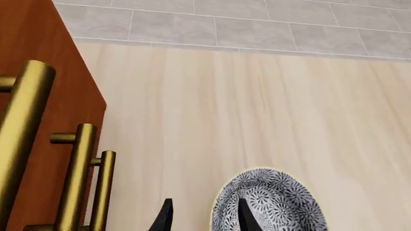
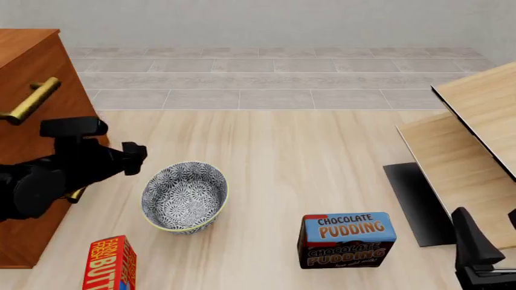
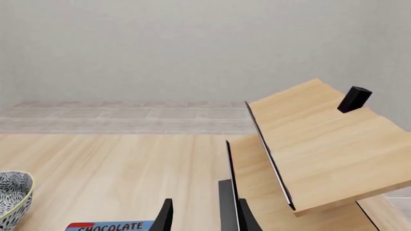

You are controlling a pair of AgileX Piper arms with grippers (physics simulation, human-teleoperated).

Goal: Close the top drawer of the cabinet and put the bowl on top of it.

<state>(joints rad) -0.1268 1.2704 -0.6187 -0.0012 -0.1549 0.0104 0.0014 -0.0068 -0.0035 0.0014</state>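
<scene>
The reddish-brown cabinet [image 2: 32, 66] stands at the left. The top drawer's brass handle [image 2: 32, 99] juts from its front; in the left wrist view this handle [image 1: 22, 130] is the nearest of three, and the wooden front [image 1: 45, 62] looks like one flat face. The blue-and-white bowl [image 2: 185, 196] sits upright on the table, just right of my left arm [image 2: 72, 166]. My left gripper [image 1: 205, 219] is open and empty, beside the handles, with one finger [image 1: 247, 216] in front of the bowl [image 1: 270, 202]. My right gripper [image 3: 205, 219] is open and empty, low at the front right [image 2: 492, 241].
A chocolate pudding box [image 2: 347, 238] stands right of the bowl, and a red butter box [image 2: 109, 266] lies at the front left. Pale light-wood furniture [image 2: 475, 127] with a dark base [image 2: 415, 202] fills the right side. Grey tiled floor [image 2: 282, 75] lies beyond the table.
</scene>
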